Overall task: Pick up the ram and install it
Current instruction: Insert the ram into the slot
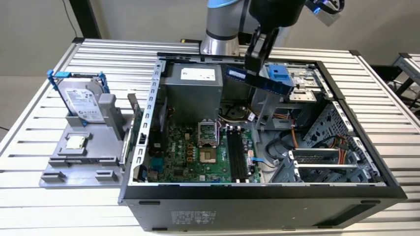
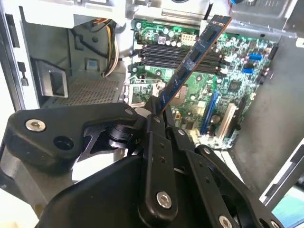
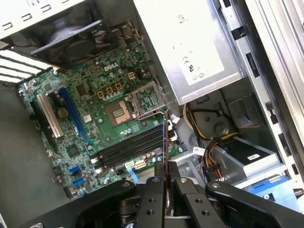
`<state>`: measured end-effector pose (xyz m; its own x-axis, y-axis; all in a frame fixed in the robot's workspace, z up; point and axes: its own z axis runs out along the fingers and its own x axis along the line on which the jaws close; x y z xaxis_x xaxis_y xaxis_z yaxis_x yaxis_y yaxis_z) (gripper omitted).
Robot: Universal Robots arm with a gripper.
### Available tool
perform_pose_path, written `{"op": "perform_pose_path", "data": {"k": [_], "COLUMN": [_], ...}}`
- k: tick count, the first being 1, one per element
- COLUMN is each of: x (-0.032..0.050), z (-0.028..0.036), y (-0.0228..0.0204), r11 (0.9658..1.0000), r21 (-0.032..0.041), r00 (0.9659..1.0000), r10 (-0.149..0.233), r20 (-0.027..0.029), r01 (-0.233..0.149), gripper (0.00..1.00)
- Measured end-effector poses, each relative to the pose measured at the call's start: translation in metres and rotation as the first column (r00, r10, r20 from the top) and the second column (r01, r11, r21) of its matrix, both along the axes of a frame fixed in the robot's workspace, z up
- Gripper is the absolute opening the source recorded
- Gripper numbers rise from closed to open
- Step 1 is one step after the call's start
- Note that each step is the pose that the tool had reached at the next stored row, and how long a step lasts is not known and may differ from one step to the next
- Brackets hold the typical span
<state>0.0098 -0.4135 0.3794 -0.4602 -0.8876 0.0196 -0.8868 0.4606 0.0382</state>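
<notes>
My gripper (image 1: pixel 253 63) hangs over the open computer case (image 1: pixel 262 189) and is shut near the middle of the ram (image 1: pixel 260 81), a long narrow stick with black chips. The stick is held aloft and tilted, well above the green motherboard (image 1: pixel 190 164). In the second wrist view the ram (image 2: pixel 192 61) juts out from the black fingers (image 2: pixel 156 142) towards the dark memory slots (image 2: pixel 178 54). In the first wrist view the ram (image 3: pixel 165 137) shows edge-on, with the memory slots (image 3: pixel 133 147) below it.
A silver power supply (image 1: pixel 190 86) sits at the back of the case, with the processor socket (image 1: pixel 206 133) in front of it. Drive cages and cables (image 1: pixel 315 147) fill the exterior view's right. A grey fixture (image 1: pixel 78 162) outside the case holds a hard drive (image 1: pixel 82 98) and a small silver chip (image 1: pixel 76 141).
</notes>
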Motion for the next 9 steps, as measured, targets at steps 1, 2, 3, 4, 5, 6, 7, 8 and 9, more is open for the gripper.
{"op": "perform_pose_path", "data": {"k": [1,2,3,4,5,6,7,8,9], "x": [0.0000,0.0000,0.0000,0.0000,0.0000,0.0000,0.0000,0.0000,0.0000], "z": [-0.0001,-0.0001,-0.0002,-0.0002,-0.0003,-0.0004,-0.0004,-0.0005,-0.0005], "y": [0.0000,0.0000,0.0000,0.0000,0.0000,0.0000,0.0000,0.0000,0.0000], "r11": [0.9998,0.9994,0.9986,0.9974,0.9960,0.9944,0.9922,0.9897,0.9869], "r21": [0.0000,0.0000,0.0000,0.0000,0.0000,0.0001,0.0000,0.0000,0.0000], "r00": [0.9998,0.9994,0.9986,0.9974,0.9960,0.9944,0.9922,0.9897,0.9869], "r10": [-0.018,-0.035,-0.053,-0.072,-0.089,-0.106,-0.124,-0.143,-0.161], "r20": [0.0000,0.0001,0.0000,0.0000,0.0000,0.0001,0.0000,0.0000,0.0000], "r01": [0.018,0.035,0.053,0.072,0.089,0.106,0.124,0.143,0.161], "gripper": [0.00,0.00,0.00,0.00,0.00,0.00,0.00,0.00,0.00]}}
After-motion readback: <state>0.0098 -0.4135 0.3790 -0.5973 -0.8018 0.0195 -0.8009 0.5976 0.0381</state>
